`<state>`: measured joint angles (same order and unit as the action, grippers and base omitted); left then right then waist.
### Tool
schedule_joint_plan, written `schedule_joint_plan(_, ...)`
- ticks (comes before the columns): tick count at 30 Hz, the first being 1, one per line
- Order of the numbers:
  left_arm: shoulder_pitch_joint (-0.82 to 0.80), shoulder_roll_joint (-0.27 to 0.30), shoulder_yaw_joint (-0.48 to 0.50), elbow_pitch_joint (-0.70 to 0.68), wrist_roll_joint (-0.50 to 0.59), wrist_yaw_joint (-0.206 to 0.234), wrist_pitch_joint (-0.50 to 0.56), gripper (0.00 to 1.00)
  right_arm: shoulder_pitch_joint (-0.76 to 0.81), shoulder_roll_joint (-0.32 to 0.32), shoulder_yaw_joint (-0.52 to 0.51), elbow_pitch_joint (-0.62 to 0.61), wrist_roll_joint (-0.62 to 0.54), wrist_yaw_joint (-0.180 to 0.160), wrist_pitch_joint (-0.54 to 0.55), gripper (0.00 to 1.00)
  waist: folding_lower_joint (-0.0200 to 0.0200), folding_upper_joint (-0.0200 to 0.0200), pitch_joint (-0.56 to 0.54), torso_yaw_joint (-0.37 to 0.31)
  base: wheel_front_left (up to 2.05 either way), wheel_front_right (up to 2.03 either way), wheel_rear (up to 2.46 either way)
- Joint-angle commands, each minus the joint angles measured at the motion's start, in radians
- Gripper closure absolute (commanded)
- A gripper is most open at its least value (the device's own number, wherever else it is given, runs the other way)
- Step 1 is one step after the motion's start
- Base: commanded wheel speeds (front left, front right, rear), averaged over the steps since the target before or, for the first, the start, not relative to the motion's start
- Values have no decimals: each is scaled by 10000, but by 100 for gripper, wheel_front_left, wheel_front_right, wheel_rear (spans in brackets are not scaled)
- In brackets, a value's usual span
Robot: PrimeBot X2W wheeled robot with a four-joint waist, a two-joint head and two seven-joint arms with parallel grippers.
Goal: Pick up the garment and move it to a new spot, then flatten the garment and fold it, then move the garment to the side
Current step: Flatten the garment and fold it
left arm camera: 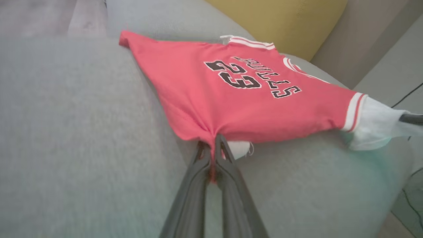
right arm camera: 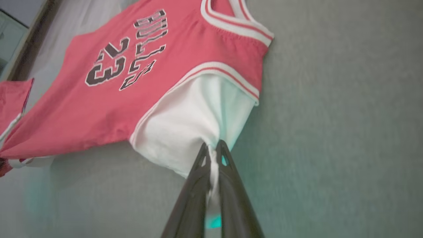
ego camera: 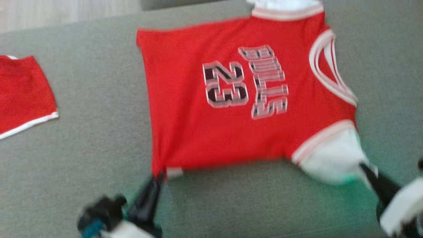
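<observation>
On the grey couch (ego camera: pixel 99 165) the red jersey (ego camera: pixel 211 132) is held stretched: its hem corner (left arm camera: pixel 195 132) is pinched in the closed jaws of the left gripper (left arm camera: pixel 213 142), its white sleeve (right arm camera: pixel 195 122) in the right gripper (right arm camera: pixel 213 147), also clamped shut. Flattening is judged under way; an even, taut lowering is called for next.

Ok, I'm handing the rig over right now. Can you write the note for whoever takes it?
Left gripper: shut on the hem corner of the jersey.
Right gripper: shut on its white sleeve.
Jersey: spread print up on the grey cushion, with its near edge taut between the grippers. A second red garment lies on the cushion to the robot's left.
Done: jersey gripped at two points and spread out.
Left: lay it flat, release, fold, move it aside.
</observation>
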<state>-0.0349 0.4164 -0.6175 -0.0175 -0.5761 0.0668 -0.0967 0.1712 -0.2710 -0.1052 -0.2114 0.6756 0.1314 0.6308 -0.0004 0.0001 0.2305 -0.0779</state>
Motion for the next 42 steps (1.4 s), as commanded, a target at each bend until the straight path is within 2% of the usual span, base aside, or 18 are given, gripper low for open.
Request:
schedule_joint_plan(1,300,238,148,-733,-110,163,107,100,544,-384,0,-686,-50,-7,289,100,4,-1,-175,136,0,0,0)
schedule_joint_plan(5,994,308,52,-1577,-449,382,441,100,1503,-354,-190,-1268,-149,-7,826,100,4,-1,-212,202,0,0,0)
schedule_joint_plan(11,781,509,157,-1648,-684,301,854,100,1155,-74,-276,-1181,-326,-7,1103,100,4,-1,-170,157,0,0,0)
schedule_joint_plan(20,-755,728,352,-1439,-1286,-95,2335,100,-668,136,-382,-621,-242,-7,1651,100,4,-1,272,130,0,0,0)
schedule_joint_plan(26,-2265,738,546,-1189,-1843,-293,3659,100,-2096,-28,-343,-168,-255,-7,2178,100,4,-1,674,141,0,0,0)
schedule_joint_plan(32,-3414,822,622,-610,-1963,-180,4701,100,-3643,-269,-86,449,-453,-7,2429,100,4,-1,1091,54,0,0,0)
schedule_joint_plan(39,-4030,676,587,137,-1908,-101,4972,100,-4909,-527,605,1478,-896,-7,2076,100,4,-1,1283,98,0,0,0)
schedule_joint_plan(41,-4077,523,571,315,-1940,-53,4926,59,-5022,-602,802,1758,-986,-7,1792,0,4,-1,1258,137,0,0,0)
schedule_joint_plan(42,-4069,483,528,370,-1924,-56,4908,0,-5050,-643,873,1858,-1027,-7,1639,0,4,-1,1240,153,0,0,0)
